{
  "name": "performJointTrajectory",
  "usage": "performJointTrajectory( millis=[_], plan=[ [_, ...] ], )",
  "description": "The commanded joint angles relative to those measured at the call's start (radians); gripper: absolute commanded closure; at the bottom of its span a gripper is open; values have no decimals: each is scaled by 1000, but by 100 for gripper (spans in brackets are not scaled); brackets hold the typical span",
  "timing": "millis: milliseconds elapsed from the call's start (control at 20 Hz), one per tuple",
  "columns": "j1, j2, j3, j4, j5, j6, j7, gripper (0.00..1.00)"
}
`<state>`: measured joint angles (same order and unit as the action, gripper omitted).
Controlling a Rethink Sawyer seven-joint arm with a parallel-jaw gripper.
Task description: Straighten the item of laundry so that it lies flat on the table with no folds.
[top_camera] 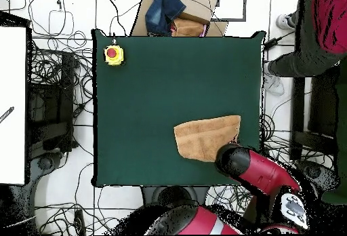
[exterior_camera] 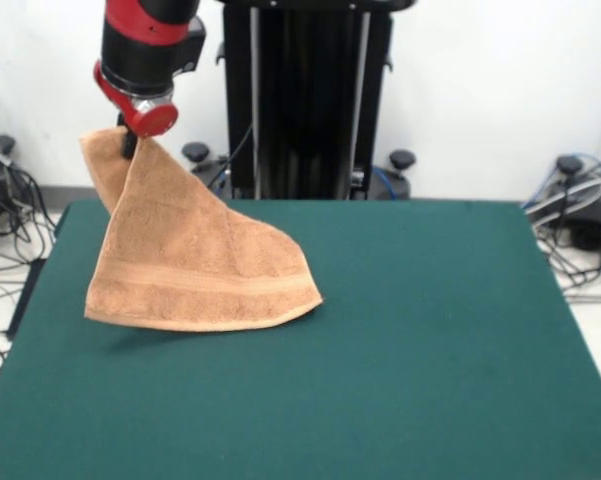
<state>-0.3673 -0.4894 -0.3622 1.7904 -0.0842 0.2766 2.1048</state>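
Green table (exterior_camera: 400,350) fills the foreground; towel (exterior_camera: 195,260) hangs at far left, its top corner clenched in the gripper (exterior_camera: 130,140); its lower banded edge trails down and right, on the table.

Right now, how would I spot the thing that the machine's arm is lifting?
Find the big dark green table. Near the edge where the red and black arm comes down, an orange-tan towel hangs from the tool by one corner, its lower edge on the green top. It is the only cloth there, with a woven band.
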Motion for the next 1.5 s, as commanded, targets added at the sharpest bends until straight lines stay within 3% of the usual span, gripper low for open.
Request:
performJointTrajectory(
  millis=[50, 300, 500, 750, 1500],
  plan=[
    [12, 43, 30, 28, -2, 76, 101, 100],
    [15, 45, 22, 38, 25, 142, 120, 100],
    [21, 42, 8, 55, 61, 268, 150, 100],
    [9, 50, 14, 40, 56, 312, 145, 100],
    [13, 69, 8, -1, 32, 290, 151, 100]
  ],
)
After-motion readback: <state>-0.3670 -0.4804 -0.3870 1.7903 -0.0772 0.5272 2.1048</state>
